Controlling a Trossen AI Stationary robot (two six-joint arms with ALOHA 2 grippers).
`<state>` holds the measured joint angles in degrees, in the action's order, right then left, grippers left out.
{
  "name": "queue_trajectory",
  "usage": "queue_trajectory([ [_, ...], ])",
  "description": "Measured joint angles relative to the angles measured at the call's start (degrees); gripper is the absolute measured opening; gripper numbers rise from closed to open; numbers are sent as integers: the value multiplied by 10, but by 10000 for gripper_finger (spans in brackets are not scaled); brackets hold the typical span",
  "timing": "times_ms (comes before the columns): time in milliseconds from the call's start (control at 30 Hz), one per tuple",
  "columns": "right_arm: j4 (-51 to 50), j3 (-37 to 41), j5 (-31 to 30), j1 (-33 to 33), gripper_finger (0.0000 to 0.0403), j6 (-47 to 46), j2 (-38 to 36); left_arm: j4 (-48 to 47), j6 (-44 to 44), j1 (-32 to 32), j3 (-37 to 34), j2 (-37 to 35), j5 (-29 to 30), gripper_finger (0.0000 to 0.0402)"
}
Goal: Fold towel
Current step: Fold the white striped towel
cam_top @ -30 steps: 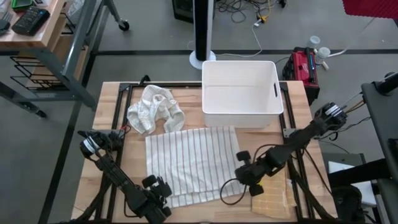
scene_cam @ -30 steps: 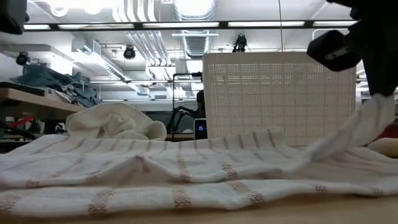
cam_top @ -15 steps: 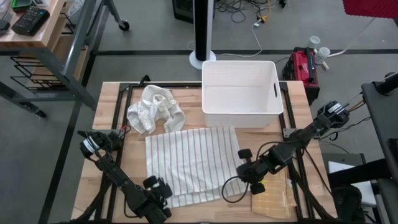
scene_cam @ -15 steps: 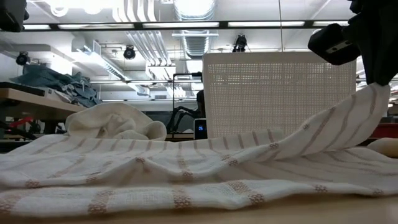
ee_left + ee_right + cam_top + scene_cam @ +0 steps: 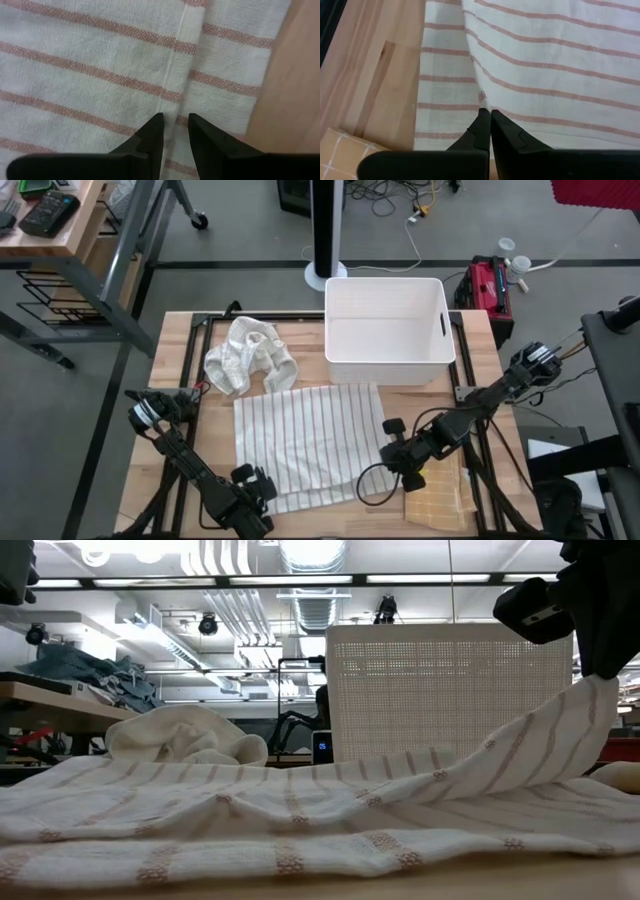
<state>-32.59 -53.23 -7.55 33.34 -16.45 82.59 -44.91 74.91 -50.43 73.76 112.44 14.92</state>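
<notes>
A white towel with thin reddish stripes point(image 5: 305, 435) lies spread on the wooden table, its near part rumpled in the low view point(image 5: 300, 810). At its near left corner my left gripper point(image 5: 252, 480) points down, slightly open, its fingertips point(image 5: 174, 120) either side of a hem line point(image 5: 172, 70). At the towel's near right edge my right gripper point(image 5: 392, 452) is shut on the cloth, and that edge rises to it point(image 5: 598, 680). My left gripper's fingertips point(image 5: 155, 125) stand at the towel's surface, one on each side of the hem; whether they touch the cloth I cannot tell. My right gripper pinches the towel near its right edge point(image 5: 482, 97) between its two shut fingers, coming from above on a slant. The pinched spot is lifted, with a ridge of cloth point(image 5: 470, 45) running away from it. The cloth slopes down taut point(image 5: 520, 750) to the part still lying on the table.
A white bin point(image 5: 385, 330) stands at the far edge, right of centre. Left of it lies a crumpled white cloth point(image 5: 248, 355). A tan checked cloth point(image 5: 435, 505) lies at the near right, beside the right gripper. Bare wood shows along the table's left and right sides.
My right gripper has drawn the towel's right edge up: the cloth under it, hanging lower and slacker a second ago, now rises in a taut slope. The rest of the towel has stayed on the table.
</notes>
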Motion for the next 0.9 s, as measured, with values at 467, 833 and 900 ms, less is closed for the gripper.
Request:
queue_trajectory([
  [467,-13,0,0,-2,0,1,0,-19,4,0,8,0,-6,36],
  [833,-14,0,0,-2,0,3,0,-80,25,1,19,0,-38,0],
  [900,-14,0,0,-2,0,5,0,-103,23,1,40,0,-36,0],
])
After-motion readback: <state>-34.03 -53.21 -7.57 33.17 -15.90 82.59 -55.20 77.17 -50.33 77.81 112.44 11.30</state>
